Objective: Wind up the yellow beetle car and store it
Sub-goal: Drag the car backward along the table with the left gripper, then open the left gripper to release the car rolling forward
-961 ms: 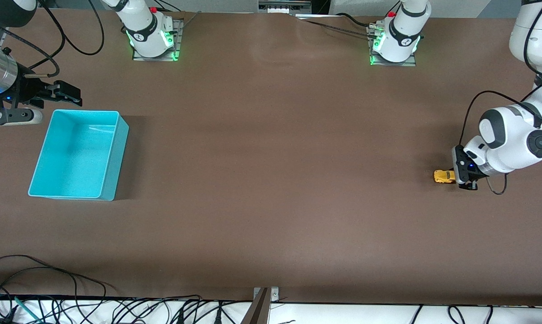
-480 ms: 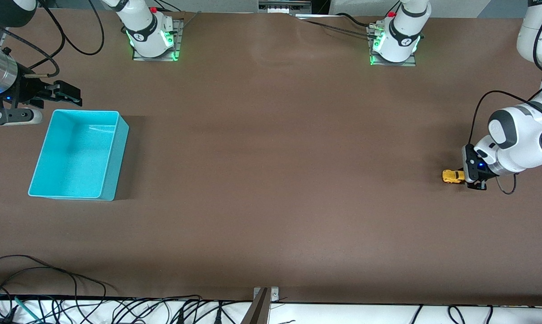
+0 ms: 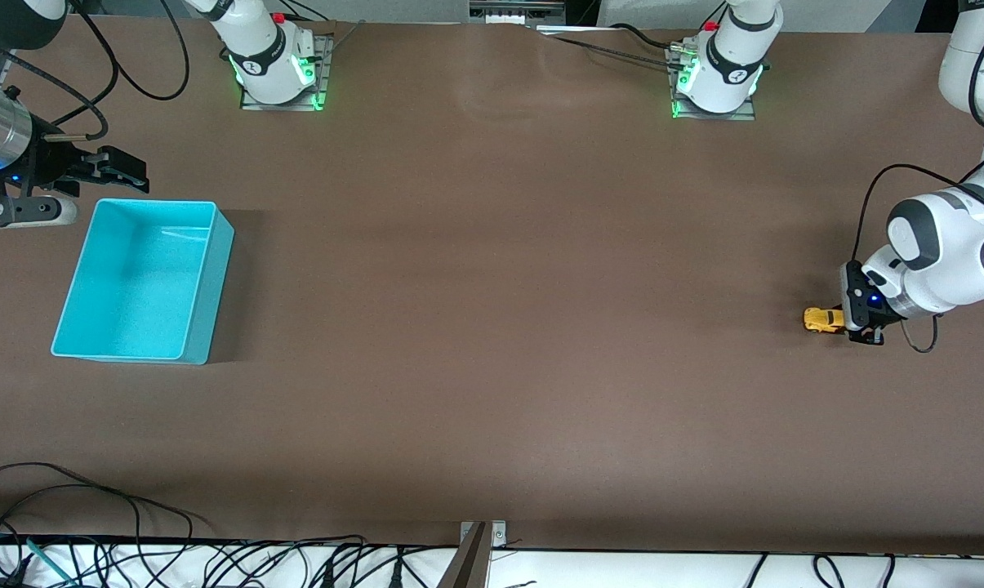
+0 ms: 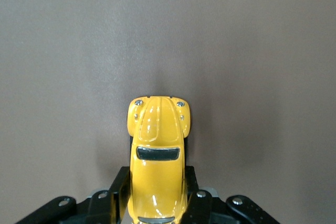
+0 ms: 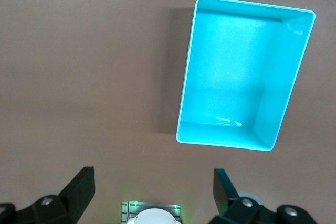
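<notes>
The car (image 4: 157, 153) sits on the brown surface (image 3: 492, 327) at the left arm's end, well apart from the bin (image 3: 200, 278). It looks small, light, stiff and glossy — likely slippery, so its flat sides suit a grip best. The left tool (image 4: 156, 198) is clamped on its rear flanks. The right tool (image 5: 152, 190) waits spread apart — empty, over bare surface beside the bin.

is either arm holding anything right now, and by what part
The left tool is shut on the yellow beetle car, its fingers clamping the car's rear flanks. The right tool is open and holds nothing.
</notes>
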You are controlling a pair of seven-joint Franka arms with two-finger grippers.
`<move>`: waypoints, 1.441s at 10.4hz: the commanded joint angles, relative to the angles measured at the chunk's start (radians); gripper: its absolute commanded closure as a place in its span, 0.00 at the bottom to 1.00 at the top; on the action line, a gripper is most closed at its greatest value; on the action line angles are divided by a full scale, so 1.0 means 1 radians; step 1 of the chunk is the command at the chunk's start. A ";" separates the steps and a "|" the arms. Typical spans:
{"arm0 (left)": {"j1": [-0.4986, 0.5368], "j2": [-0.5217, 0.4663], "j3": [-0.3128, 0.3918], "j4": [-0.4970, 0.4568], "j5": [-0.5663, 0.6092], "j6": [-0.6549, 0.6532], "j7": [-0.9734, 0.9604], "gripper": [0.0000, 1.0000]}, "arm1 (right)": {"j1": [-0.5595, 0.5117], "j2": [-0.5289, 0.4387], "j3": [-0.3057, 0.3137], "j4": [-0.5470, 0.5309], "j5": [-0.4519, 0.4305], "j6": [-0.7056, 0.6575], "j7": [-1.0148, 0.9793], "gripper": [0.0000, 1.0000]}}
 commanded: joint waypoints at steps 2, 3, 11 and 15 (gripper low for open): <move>0.031 0.029 0.000 0.030 0.021 -0.005 0.027 0.86 | -0.006 -0.010 0.001 -0.013 0.018 0.011 -0.003 0.00; 0.032 0.029 -0.002 0.031 0.021 -0.005 0.027 0.85 | -0.006 -0.010 0.001 -0.013 0.017 0.010 -0.003 0.00; 0.012 -0.038 -0.023 0.218 0.009 -0.448 -0.100 0.00 | -0.006 -0.013 -0.005 -0.013 0.020 0.007 -0.015 0.00; 0.005 -0.095 -0.086 0.350 0.007 -0.733 -0.371 0.00 | -0.006 -0.015 -0.008 -0.011 0.037 0.004 -0.017 0.00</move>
